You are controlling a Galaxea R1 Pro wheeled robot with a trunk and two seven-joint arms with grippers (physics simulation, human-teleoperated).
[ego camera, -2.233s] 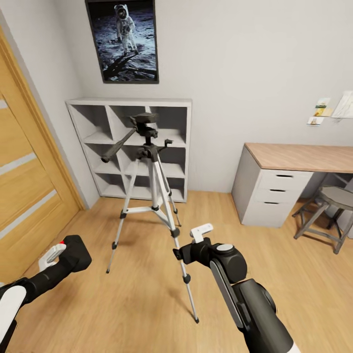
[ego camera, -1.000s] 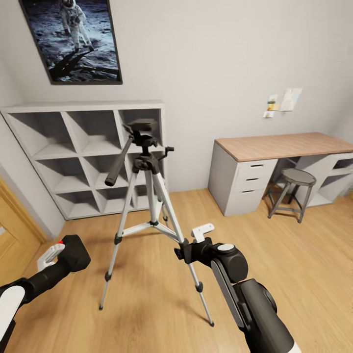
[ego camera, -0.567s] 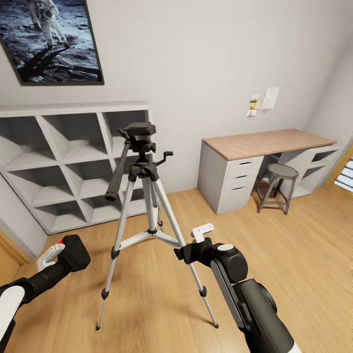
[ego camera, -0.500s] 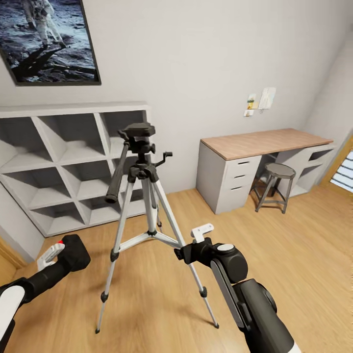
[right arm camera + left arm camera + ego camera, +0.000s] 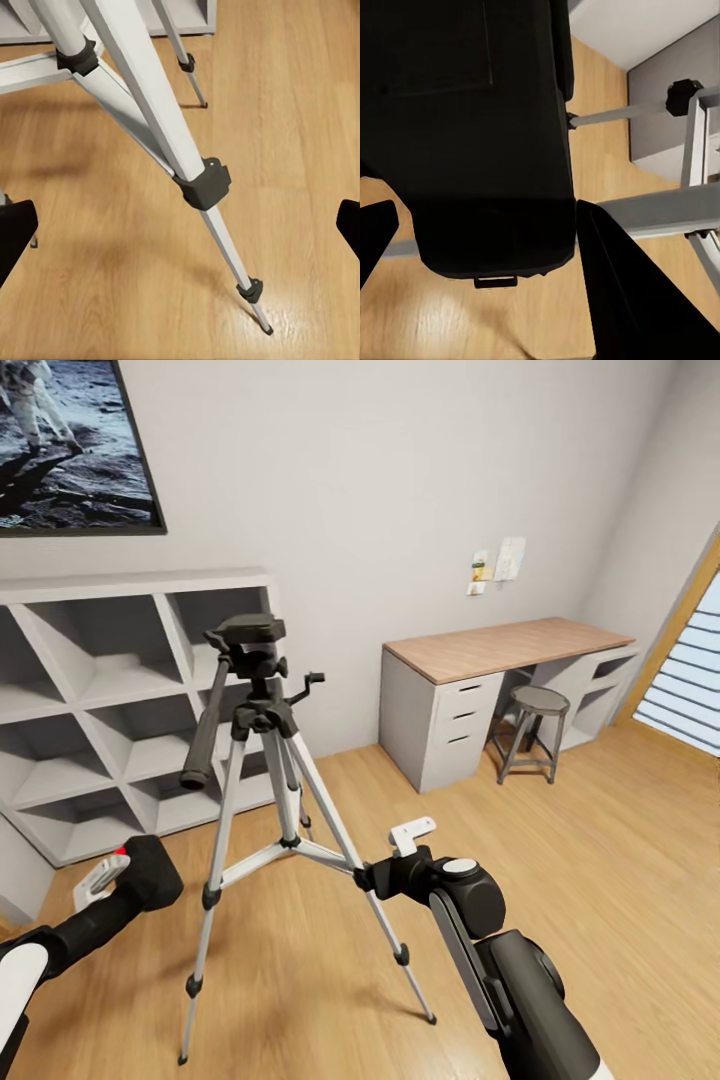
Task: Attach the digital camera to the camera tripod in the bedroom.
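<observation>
So the silver-legged camera tripod with the black head and long pan handle (image 5: 265, 760) stands on the light wood plank floor (image 5: 560, 860), just in front of the white cube shelf (image 5: 110, 700). The left end effector (image 5: 120, 875) is clamped on the small black boxy digital camera (image 5: 150, 870) (red button showing), low beside the tripod. The right end effector (image 5: 385, 860) hangs spread wide near a tripod leg.

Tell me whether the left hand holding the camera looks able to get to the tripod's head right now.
Probably yes. The left hand, shut on the digital camera, sits low beside the camera tripod. Nothing stands between it and the bare tripod head above, though the arm would have to rise a good way.
</observation>
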